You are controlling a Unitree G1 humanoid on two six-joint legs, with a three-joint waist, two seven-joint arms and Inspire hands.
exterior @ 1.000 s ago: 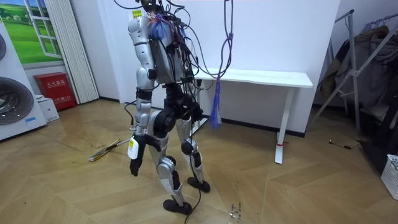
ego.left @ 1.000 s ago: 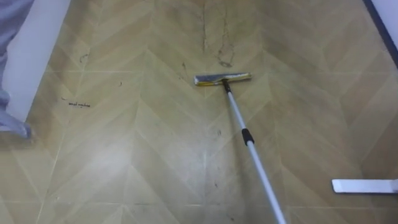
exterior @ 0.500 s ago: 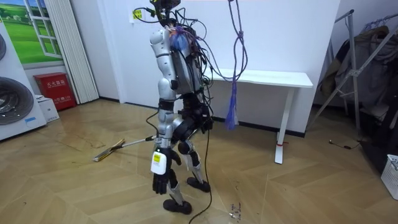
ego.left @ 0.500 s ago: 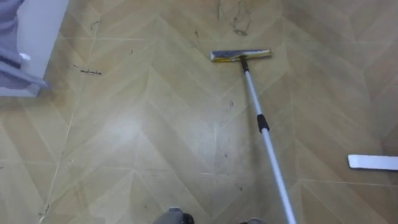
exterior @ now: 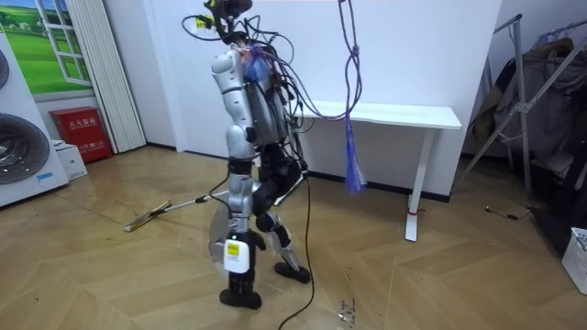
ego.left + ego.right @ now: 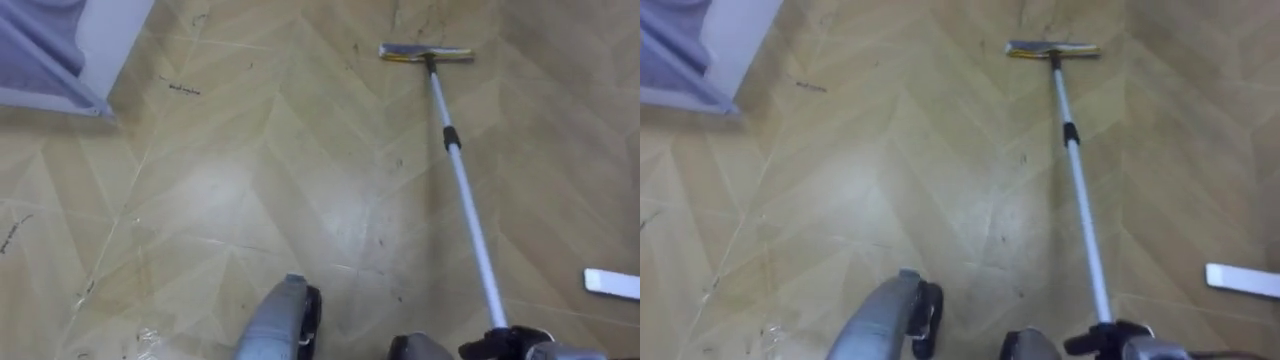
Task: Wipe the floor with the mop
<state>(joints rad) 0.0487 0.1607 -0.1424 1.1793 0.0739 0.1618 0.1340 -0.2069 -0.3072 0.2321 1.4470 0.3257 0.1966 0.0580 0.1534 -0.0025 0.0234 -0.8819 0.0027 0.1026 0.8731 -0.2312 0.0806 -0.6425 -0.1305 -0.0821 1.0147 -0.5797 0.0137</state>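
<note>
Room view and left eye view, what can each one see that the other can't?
The room view brings in the furniture: a white table against the wall, a washing machine and a red box at the room view's left, a clothes rack at its right. The left eye view brings in close floor detail: dark scuff marks, the black collar on the pole, and the right hand gripping the pole's near end. Both share the mop, its head on the wooden floor.
</note>
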